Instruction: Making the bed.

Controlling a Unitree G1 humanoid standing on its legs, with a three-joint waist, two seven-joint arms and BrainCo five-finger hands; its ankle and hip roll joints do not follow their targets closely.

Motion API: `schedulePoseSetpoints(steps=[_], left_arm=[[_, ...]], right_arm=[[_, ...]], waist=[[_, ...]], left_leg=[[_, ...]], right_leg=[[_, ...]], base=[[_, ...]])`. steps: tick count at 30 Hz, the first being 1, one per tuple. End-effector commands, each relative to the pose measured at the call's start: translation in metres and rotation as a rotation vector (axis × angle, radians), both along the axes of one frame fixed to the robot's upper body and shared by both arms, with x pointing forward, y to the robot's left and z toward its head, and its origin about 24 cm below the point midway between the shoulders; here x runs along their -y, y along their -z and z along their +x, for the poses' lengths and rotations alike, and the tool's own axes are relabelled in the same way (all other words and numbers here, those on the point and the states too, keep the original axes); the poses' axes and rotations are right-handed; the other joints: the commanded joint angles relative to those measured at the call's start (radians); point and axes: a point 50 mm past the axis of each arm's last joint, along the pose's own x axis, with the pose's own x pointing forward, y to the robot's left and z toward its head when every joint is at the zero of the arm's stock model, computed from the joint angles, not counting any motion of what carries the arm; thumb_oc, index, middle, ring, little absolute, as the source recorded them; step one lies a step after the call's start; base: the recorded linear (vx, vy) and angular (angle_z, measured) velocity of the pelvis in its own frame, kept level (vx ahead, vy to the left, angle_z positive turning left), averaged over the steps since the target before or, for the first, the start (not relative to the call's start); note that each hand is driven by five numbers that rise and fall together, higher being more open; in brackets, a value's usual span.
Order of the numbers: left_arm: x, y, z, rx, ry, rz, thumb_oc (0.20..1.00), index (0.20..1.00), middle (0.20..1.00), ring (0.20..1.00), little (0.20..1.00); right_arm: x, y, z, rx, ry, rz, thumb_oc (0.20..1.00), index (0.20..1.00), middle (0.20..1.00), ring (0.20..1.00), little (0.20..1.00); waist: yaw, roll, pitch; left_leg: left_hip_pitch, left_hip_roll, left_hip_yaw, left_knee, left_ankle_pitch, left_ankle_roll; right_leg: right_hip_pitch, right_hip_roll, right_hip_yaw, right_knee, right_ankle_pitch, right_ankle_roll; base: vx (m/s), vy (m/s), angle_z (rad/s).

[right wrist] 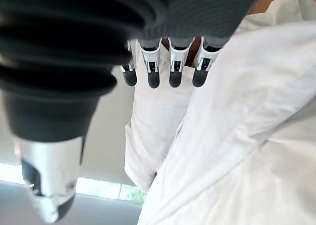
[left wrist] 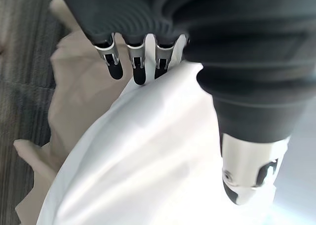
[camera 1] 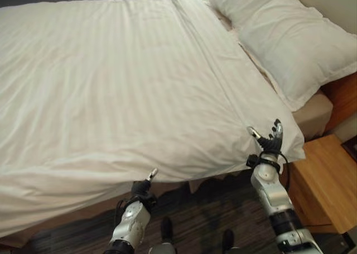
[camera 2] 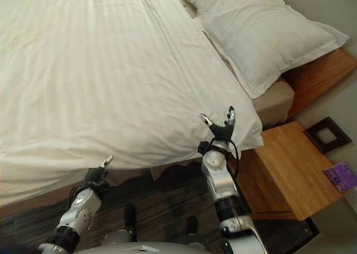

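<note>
The duvet (camera 1: pixel 122 86) lies spread over the bed (camera 1: pixel 312 117), its near edge overhanging the side; it looks light, soft and prone to slip, best pinched at that hem. Beside the nearer pillow (camera 1: pixel 284 36), the duvet's corner lies under the right hand (camera 1: pixel 269 138), fingers straight, holding nothing. Further along that edge, the left hand (camera 1: pixel 146 186) touches the hem with relaxed fingers.

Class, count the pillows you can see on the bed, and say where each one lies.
2: two white pillows lie side by side at the head of the bed, the nearer one by the wooden nightstand, partly over the folded duvet edge. The other lies beyond it.
</note>
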Motion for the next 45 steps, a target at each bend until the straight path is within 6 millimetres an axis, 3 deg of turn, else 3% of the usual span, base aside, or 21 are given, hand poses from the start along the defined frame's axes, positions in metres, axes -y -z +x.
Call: schedulePoseSetpoints(steps=[1,3,6,10,11,14,15,16,17,19,22,29,30,32,33,37,40,41,42,44,45], left_arm=[[0.023,-0.084,0.064,0.435,0.199,0.13,1.0,1.0,1.0,1.0,1.0],[0.024,-0.083,0.059,0.441,0.211,0.116,1.0,1.0,1.0,1.0,1.0],[0.028,-0.062,0.046,0.362,0.205,0.052,1.0,1.0,1.0,1.0,1.0],[0.035,-0.014,0.02,0.146,0.191,-0.005,1.0,1.0,1.0,1.0,1.0],[0.035,-0.014,0.02,0.146,0.191,-0.005,1.0,1.0,1.0,1.0,1.0],[0.036,0.022,-0.004,-0.044,0.187,-0.009,1.0,1.0,1.0,1.0,1.0],[0.036,0.022,-0.004,-0.044,0.187,-0.009,1.0,1.0,1.0,1.0,1.0],[0.039,0.046,-0.025,-0.184,0.167,-0.028,1.0,1.0,1.0,1.0,1.0],[0.039,0.046,-0.025,-0.184,0.167,-0.029,1.0,1.0,1.0,1.0,1.0],[0.047,0.073,-0.052,-0.35,0.116,-0.101,1.0,1.0,1.0,1.0,1.0],[0.053,0.082,-0.061,-0.415,0.115,-0.128,1.0,1.0,1.0,1.0,1.0],[0.055,0.059,-0.028,-0.254,0.24,-0.029,1.0,1.0,1.0,1.0,1.0],[0.053,0.025,0.007,-0.058,0.281,0.056,1.0,1.0,1.0,1.0,1.0],[0.054,-0.009,0.029,0.123,0.307,0.077,1.0,1.0,1.0,1.0,1.0],[0.062,-0.048,0.047,0.315,0.359,0.074,1.0,1.0,1.0,1.0,1.0],[0.088,-0.112,0.066,0.624,0.493,0.063,1.0,1.0,1.0,1.0,1.0],[0.088,-0.126,0.065,0.685,0.496,0.051,1.0,1.0,1.0,1.0,1.0],[-0.05,-0.088,0.002,0.35,0.283,0.663,1.0,1.0,1.0,1.0,1.0],[-0.049,-0.085,-0.003,0.336,0.29,0.664,1.0,1.0,1.0,1.0,1.0],[-0.049,-0.084,-0.004,0.313,0.339,0.687,1.0,1.0,1.0,1.0,1.0],[-0.05,-0.081,-0.008,0.298,0.337,0.691,1.0,1.0,1.0,1.0,1.0]], right_arm=[[-0.004,-0.013,0.011,0.058,-0.168,-0.12,1.0,1.0,1.0,1.0,1.0],[-0.002,-0.001,0.004,-0.002,-0.203,-0.174,1.0,1.0,1.0,1.0,1.0],[-0.003,0.023,-0.006,-0.108,-0.23,-0.19,1.0,1.0,1.0,1.0,1.0],[-0.009,0.041,-0.013,-0.19,-0.265,-0.19,1.0,1.0,1.0,1.0,1.0],[-0.009,0.041,-0.013,-0.19,-0.265,-0.19,1.0,1.0,1.0,1.0,1.0],[-0.015,0.049,-0.016,-0.228,-0.285,-0.201,1.0,1.0,1.0,1.0,1.0],[-0.015,0.049,-0.016,-0.228,-0.285,-0.201,1.0,1.0,1.0,1.0,1.0],[-0.018,0.051,-0.017,-0.231,-0.29,-0.198,1.0,1.0,1.0,1.0,1.0],[-0.018,0.051,-0.017,-0.231,-0.29,-0.198,1.0,1.0,1.0,1.0,1.0],[-0.022,0.053,-0.017,-0.238,-0.301,-0.195,1.0,1.0,1.0,1.0,1.0],[-0.027,0.051,-0.015,-0.228,-0.319,-0.203,1.0,1.0,1.0,1.0,1.0],[-0.027,0.046,-0.011,-0.202,-0.343,-0.248,1.0,1.0,1.0,1.0,1.0],[-0.025,0.045,-0.01,-0.19,-0.342,-0.267,1.0,1.0,1.0,1.0,1.0],[-0.023,0.043,-0.01,-0.18,-0.339,-0.28,1.0,1.0,1.0,1.0,1.0],[-0.021,0.042,-0.009,-0.168,-0.338,-0.299,1.0,1.0,1.0,1.0,1.0],[-0.022,0.042,-0.007,-0.162,-0.349,-0.293,1.0,1.0,1.0,1.0,1.0],[-0.023,0.042,-0.007,-0.163,-0.366,-0.275,1.0,1.0,1.0,1.0,1.0],[0.045,-0.019,-0.009,0.094,-0.383,-0.174,1.0,1.0,1.0,1.0,1.0],[0.048,-0.012,-0.013,0.069,-0.369,-0.186,1.0,1.0,1.0,1.0,1.0],[0.053,-0.008,-0.017,0.044,-0.345,-0.21,1.0,1.0,1.0,1.0,1.0],[0.053,-0.006,-0.017,0.025,-0.333,-0.207,1.0,1.0,1.0,1.0,1.0]], waist=[[0.005,0.039,-0.034],[0.008,0.046,-0.039],[0.014,0.058,-0.043],[0.021,0.077,-0.044],[0.021,0.078,-0.044],[0.024,0.098,-0.041],[0.024,0.098,-0.041],[0.025,0.108,-0.043],[0.025,0.109,-0.043],[0.023,0.123,-0.043],[0.021,0.139,-0.046],[0.017,0.164,-0.049],[0.017,0.172,-0.045],[0.018,0.178,-0.048],[0.019,0.183,-0.047],[0.015,0.188,-0.051],[0.017,0.189,-0.055],[0.008,-0.035,0.065],[0.029,-0.008,0.071],[0.026,-0.005,0.069],[0.036,-0.01,0.073]], left_leg=[[0.068,0.055,-0.024,0.007,-0.156,-0.031],[0.079,0.06,-0.024,0.007,-0.155,-0.036],[0.093,0.068,-0.029,0.007,-0.153,-0.043],[0.106,0.078,-0.04,0.007,-0.145,-0.052],[0.106,0.078,-0.04,0.007,-0.145,-0.052],[0.11,0.089,-0.048,0.007,-0.137,-0.06],[0.11,0.089,-0.048,0.007,-0.137,-0.06],[0.112,0.095,-0.051,0.007,-0.13,-0.064],[0.113,0.096,-0.052,0.007,-0.13,-0.065],[0.108,0.107,-0.056,0.007,-0.118,-0.075],[0.104,0.12,-0.064,0.007,-0.105,-0.084],[0.086,0.147,-0.075,0.007,-0.075,-0.103],[0.083,0.155,-0.08,0.007,-0.065,-0.113],[0.076,0.162,-0.086,0.007,-0.055,-0.121],[0.072,0.171,-0.089,0.007,-0.046,-0.13],[0.069,0.183,-0.089,0.007,-0.038,-0.147],[0.074,0.185,-0.087,0.007,-0.036,-0.15],[-0.023,0.011,-0.13,0.585,-0.357,0.012],[0.022,0.0,-0.092,0.281,-0.252,0.002],[0.056,0.007,-0.052,0.212,-0.234,0.001],[0.08,-0.015,-0.073,0.19,-0.22,0.012]], right_leg=[[0.029,-0.088,-0.074,0.034,0.085,0.084],[0.043,-0.084,-0.078,0.033,0.068,0.081],[0.068,-0.077,-0.085,0.032,0.029,0.072],[0.092,-0.062,-0.091,0.034,-0.018,0.059],[0.092,-0.062,-0.091,0.034,-0.018,0.059],[0.101,-0.047,-0.089,0.04,-0.055,0.044],[0.101,-0.047,-0.089,0.04,-0.055,0.044],[0.106,-0.038,-0.087,0.042,-0.073,0.037],[0.106,-0.037,-0.088,0.042,-0.073,0.036],[0.112,-0.026,-0.094,0.045,-0.093,0.025],[0.118,-0.012,-0.103,0.047,-0.113,0.014],[0.129,0.019,-0.117,0.042,-0.142,-0.006],[0.137,0.031,-0.122,0.042,-0.156,-0.014],[0.142,0.041,-0.13,0.039,-0.161,-0.02],[0.151,0.049,-0.138,0.034,-0.168,-0.025],[0.177,0.061,-0.161,0.019,-0.175,-0.028],[0.188,0.063,-0.172,0.012,-0.175,-0.029],[-0.012,0.177,0.045,0.127,-0.101,-0.1],[0.018,0.188,0.029,0.126,-0.116,-0.09],[0.025,0.186,0.008,0.134,-0.12,-0.084],[0.015,0.183,0.004,0.191,-0.128,-0.075]], base=[[0.01,-0.039,0.0],[0.0,-0.04,0.02],[0.0,-0.041,0.05],[-0.01,-0.048,0.0],[-0.02,-0.051,-0.01],[-0.02,-0.035,0.01],[-0.03,-0.075,0.03],[-0.01,-0.038,0.03],[-0.03,-0.077,0.08],[-0.03,-0.076,0.14],[-0.02,-0.062,0.11],[-0.04,-0.07,0.1],[-0.04,-0.058,0.1],[-0.06,-0.073,0.18],[-0.05,-0.07,0.2],[-0.02,-0.046,0.17],[0.0,-0.005,0.09],[0.21,0.164,0.0],[0.22,0.159,-0.23],[0.27,0.139,-0.45],[0.28,0.154,-0.12]])
